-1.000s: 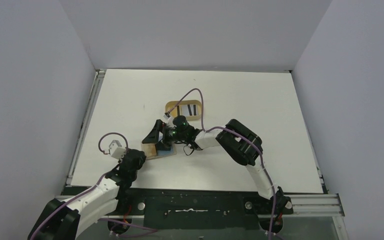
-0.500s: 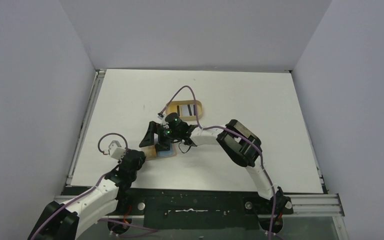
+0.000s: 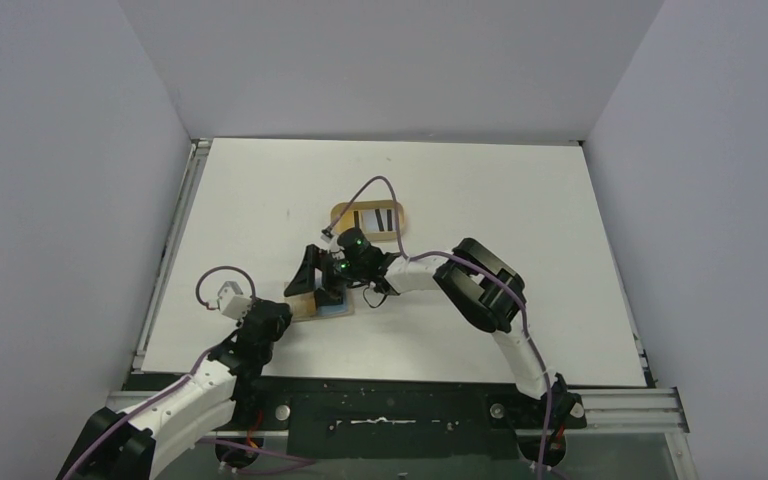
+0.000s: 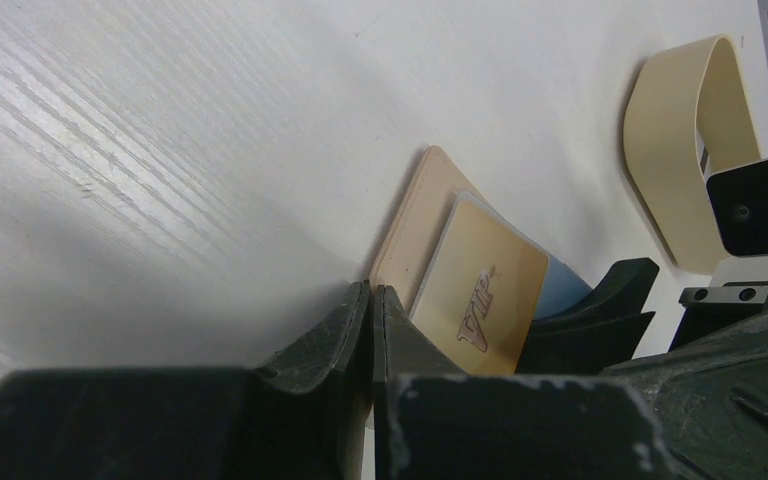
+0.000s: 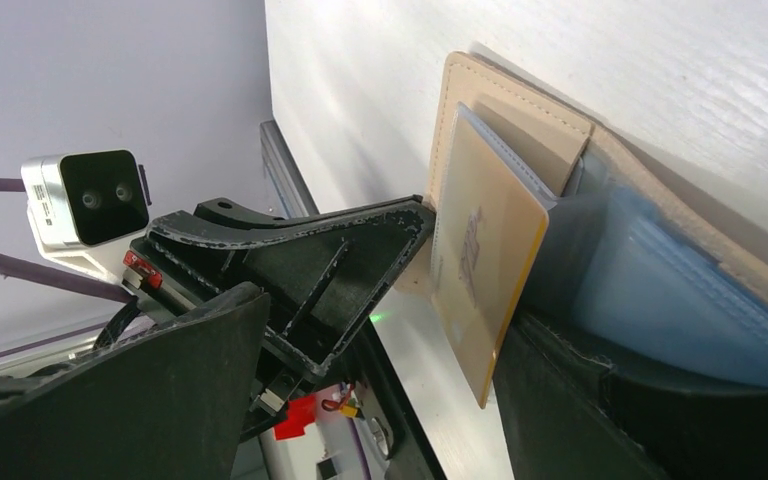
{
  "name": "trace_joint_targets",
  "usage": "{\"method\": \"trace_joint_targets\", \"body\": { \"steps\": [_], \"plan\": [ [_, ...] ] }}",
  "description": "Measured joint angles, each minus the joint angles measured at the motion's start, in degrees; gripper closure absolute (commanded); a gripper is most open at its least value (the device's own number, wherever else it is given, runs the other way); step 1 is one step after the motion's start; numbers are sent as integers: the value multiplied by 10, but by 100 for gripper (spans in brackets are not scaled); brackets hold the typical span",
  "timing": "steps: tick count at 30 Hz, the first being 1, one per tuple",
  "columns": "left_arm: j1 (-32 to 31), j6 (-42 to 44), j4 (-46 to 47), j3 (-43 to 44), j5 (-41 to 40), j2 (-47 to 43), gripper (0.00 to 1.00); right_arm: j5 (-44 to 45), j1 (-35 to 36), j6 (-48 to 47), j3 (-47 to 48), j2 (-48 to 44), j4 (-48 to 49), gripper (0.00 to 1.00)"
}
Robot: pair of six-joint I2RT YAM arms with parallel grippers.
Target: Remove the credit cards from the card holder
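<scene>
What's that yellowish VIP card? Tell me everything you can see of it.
The credit card is a thin, stiff-looking pale yellow plastic rectangle with orange-brown VIP lettering. It rests on the open tan card holder, over its tan side, with one edge tilted up. A dark finger of the right gripper seems to touch that edge.

tray (image 3: pixel 337 213) beyond card holder (image 3: pixel 303 301), far table (image 3: pixel 460 170) open

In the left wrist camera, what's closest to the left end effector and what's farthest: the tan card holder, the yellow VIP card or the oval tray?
1. Flat tan leather-look card holder: its corner sits at the shut left end effector tips.
2. Pale yellow plastic card printed VIP: just beyond, to the right, on the holder.
3. Oval tan rimmed tray: farthest, upper right.
</scene>
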Motion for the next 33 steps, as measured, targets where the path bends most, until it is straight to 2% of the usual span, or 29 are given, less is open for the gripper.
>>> {"method": "trace_joint_targets", "body": {
  "steps": [12,27,28,33],
  "plan": [
    [0,0,0,0,4,0,100,-2,-12,-3,-36,-22,3,29],
    [0,0,-20,0,6,-19,100,-3,-28,-9,-73,-41,3,48],
    [0,0,-20,0,6,-19,100,-3,-31,-10,-75,-43,3,54],
    [0,0,-21,0,6,-20,100,-3,-46,-19,-82,-50,-1,92]
  ]
}}
